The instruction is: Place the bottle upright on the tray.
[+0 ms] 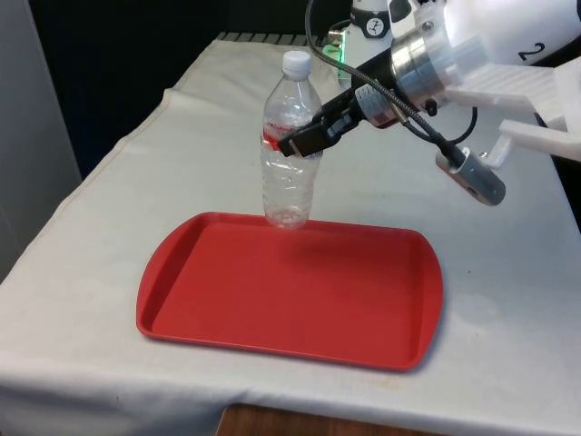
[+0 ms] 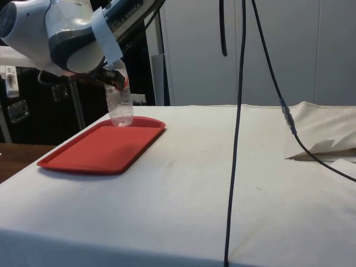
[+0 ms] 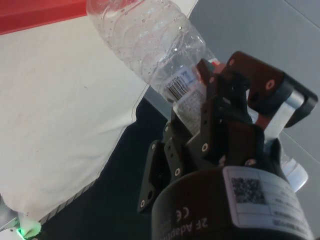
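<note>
I have the black two-finger gripper (image 1: 304, 138) clenched around a clear, ribbed plastic bottle with a white screw cap (image 1: 290, 173), gripping it at the red-and-white label band just below the shoulder. In the wrist view the fingers (image 3: 212, 107) press on either side of the bottle (image 3: 150, 42) at the label with its barcode. From the front view the bottle stands upright, its base at the far rim of the flat red plastic tray (image 1: 290, 295), towards the front view's left of that rim's middle; I cannot tell from here whether the base touches the tray or hangs just above it. The side view shows the same bottle (image 2: 119, 105) upright at the far corner of the tray (image 2: 100, 150), with the gripper (image 2: 114, 80) at its upper part and the white arm (image 2: 67, 33) leaning in from above. The tray lies on the white cloth (image 1: 508, 300) over the table, near its front edge. A black cable (image 2: 236, 139) hangs in front of the side view, and a crumpled fold of cloth (image 2: 325, 147) lies at that view's right.
</note>
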`<act>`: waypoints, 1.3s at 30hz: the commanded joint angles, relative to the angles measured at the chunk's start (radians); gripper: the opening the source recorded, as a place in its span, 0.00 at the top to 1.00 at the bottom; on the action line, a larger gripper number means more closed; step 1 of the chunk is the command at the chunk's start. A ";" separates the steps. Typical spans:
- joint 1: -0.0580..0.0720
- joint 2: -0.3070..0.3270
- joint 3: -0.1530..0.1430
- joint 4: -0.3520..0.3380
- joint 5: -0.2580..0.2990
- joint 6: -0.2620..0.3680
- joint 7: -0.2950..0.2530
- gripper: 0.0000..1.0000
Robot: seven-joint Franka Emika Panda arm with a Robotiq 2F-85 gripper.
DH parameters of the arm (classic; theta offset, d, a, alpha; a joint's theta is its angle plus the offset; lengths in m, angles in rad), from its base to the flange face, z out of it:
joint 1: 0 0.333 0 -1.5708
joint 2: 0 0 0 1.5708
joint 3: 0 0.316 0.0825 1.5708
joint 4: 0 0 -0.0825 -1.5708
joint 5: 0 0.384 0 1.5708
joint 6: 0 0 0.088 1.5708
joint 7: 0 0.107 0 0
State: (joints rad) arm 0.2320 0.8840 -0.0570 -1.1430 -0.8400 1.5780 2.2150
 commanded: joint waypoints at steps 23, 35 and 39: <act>-0.013 0.016 0.008 -0.017 0.044 0.057 0.031 0.66; -0.019 0.022 0.006 -0.031 0.077 0.092 0.040 0.66; -0.018 0.022 0.005 -0.030 0.074 0.087 0.039 0.66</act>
State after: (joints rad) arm 0.2170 0.9080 -0.0550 -1.1730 -0.7690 1.6580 2.2520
